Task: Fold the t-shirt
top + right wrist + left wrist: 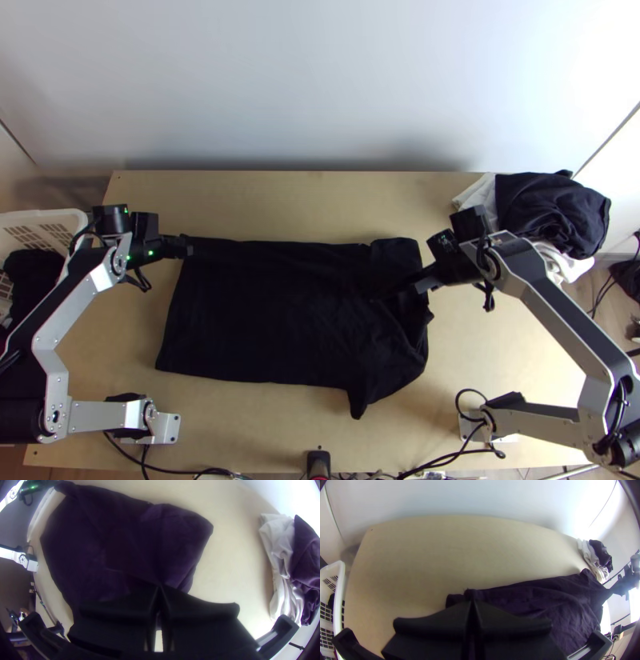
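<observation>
The black t-shirt (pixel 264 312) lies on the table, spread at its left part, with folds and creases at its right end. At its far left corner is my left gripper (pixel 186 246); in the left wrist view, the left gripper (pixel 472 602) is shut on the t-shirt (pixel 573 596), whose edge bunches at the fingertips. Over the t-shirt's right part, near the collar folds, is my right gripper (pixel 422 278). In the right wrist view, the right gripper (pixel 160 587) is shut on a fold of the t-shirt (pixel 133 546).
A pile of dark and white cloths (pixel 552 212) lies at the table's far right corner. A white basket (pixel 48 220) with dark cloth stands left of the table. Bare table (pixel 296 204) stretches beyond the t-shirt. Cables run along the near edge.
</observation>
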Controlling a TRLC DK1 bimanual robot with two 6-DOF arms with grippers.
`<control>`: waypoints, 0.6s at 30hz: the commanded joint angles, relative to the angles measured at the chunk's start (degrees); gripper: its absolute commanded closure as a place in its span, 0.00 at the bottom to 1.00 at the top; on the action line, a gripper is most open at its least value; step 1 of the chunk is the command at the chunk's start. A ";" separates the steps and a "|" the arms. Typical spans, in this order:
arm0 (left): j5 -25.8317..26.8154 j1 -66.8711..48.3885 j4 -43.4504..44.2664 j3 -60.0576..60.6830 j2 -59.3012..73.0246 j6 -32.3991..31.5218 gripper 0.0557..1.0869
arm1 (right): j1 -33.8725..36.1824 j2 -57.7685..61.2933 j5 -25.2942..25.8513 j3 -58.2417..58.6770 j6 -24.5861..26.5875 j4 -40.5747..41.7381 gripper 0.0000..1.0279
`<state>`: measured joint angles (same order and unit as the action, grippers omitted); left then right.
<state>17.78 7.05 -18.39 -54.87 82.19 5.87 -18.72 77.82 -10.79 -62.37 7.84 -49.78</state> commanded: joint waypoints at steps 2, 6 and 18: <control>-0.11 -0.02 0.46 3.72 -2.30 0.20 0.97 | -1.23 -1.80 -0.64 4.19 -0.01 -0.41 0.97; -0.11 -0.02 0.55 5.57 -3.44 0.46 0.97 | -1.32 -1.71 -0.73 5.50 0.07 -0.41 0.97; -0.11 1.21 1.87 10.40 -3.71 3.45 0.97 | -2.11 -2.50 -0.73 10.07 0.16 -0.41 0.97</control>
<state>17.58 7.53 -16.97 -46.83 78.63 7.81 -20.47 75.77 -11.44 -54.72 7.92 -50.15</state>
